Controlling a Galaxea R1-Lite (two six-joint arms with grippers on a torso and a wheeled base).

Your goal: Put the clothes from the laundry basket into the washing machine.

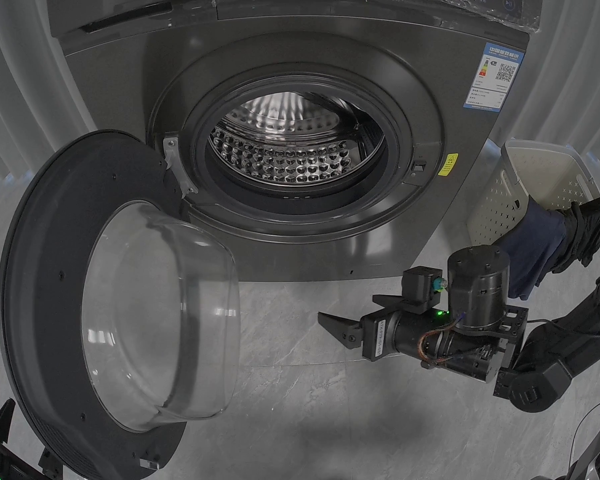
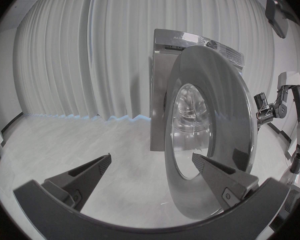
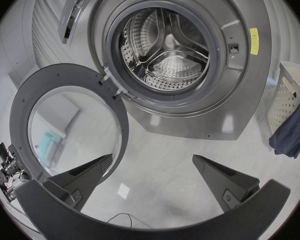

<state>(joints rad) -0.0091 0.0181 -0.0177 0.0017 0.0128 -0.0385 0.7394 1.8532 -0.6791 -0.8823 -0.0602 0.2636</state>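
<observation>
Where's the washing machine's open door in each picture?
Head view: the round dark door with clear bulging window, lower left, swung open.
Left wrist view: close ahead, in front of the grey washing machine.
Right wrist view: beside the drum opening, on its hinges.
Shared landmark: that washing machine.

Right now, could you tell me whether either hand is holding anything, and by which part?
Nothing is held. The left hand and the right hand are both open and empty; the clothes hang over the basket rim.
</observation>
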